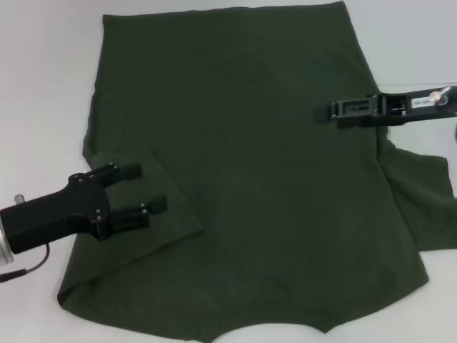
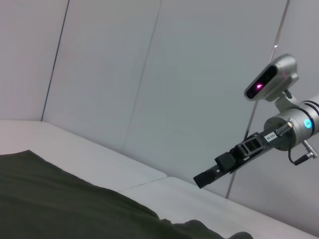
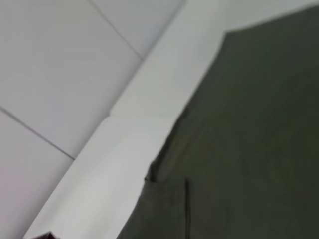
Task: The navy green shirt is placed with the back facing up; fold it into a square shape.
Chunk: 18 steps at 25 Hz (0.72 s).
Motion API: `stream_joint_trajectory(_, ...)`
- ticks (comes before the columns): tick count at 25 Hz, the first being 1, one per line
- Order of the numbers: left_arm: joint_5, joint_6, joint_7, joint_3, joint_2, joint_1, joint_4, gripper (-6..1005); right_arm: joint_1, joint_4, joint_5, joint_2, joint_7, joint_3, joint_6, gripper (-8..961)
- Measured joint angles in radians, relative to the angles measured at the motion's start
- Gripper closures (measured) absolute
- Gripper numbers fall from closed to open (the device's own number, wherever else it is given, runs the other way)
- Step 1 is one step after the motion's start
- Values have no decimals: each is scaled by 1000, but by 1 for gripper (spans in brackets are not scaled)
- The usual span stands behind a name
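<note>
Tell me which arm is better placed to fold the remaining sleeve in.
Right, probably. The right gripper hovers by the navy green shirt edge, just above the unfolded sleeve; the left gripper sits over the already-folded sleeve.

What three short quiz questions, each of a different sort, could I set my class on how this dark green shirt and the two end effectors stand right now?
1. True or false: the left sleeve of the dark olive-green cotton T-shirt is folded in over the body, and the right sleeve lies spread outward.
2. Multiple choice: the left end effector is (A) over the folded-in sleeve, fingers apart; (B) parked off the white table; (C) at the collar.
3. Fill in: the right end effector reaches over the shirt's ____ edge.

Key: 1 true; 2 A; 3 right.
</note>
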Motion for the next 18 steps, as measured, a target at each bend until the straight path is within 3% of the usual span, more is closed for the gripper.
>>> stream_joint_trajectory(8,4,-5,26,15,1,-24,-24,87,-4,-42,-237,-33,234,194,-169,19)
stream_joint_trajectory(18,7,-10,24,51,4,-34,-24,87,-65,-119,-447,-66,331,325,-286,19)
